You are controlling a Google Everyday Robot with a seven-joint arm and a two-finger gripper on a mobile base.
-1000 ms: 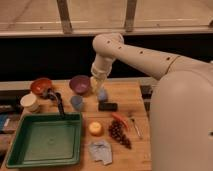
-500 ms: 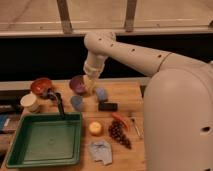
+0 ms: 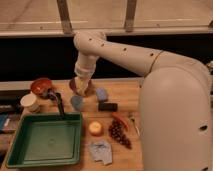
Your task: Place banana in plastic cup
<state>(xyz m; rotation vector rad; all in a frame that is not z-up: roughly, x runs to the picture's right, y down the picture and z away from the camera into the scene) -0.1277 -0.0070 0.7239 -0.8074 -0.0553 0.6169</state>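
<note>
My gripper hangs from the white arm and is above the purple bowl at the back of the wooden table. It covers most of the bowl. The banana is partly visible between the gripper's fingers; the gripper hides the inside of the bowl. The small round blue-grey plastic cup stands just in front of the bowl, below the gripper and a little to its left.
A squarer light-blue object and a black block lie right of the cup. A red bowl, a cream cup and a black utensil are at the left. A green tray, a yellow-orange fruit, grapes and a grey packet are in front.
The arm has swung left, from above the light-blue object to over the purple bowl, and the gripper has risen a little. The table objects have not moved.
</note>
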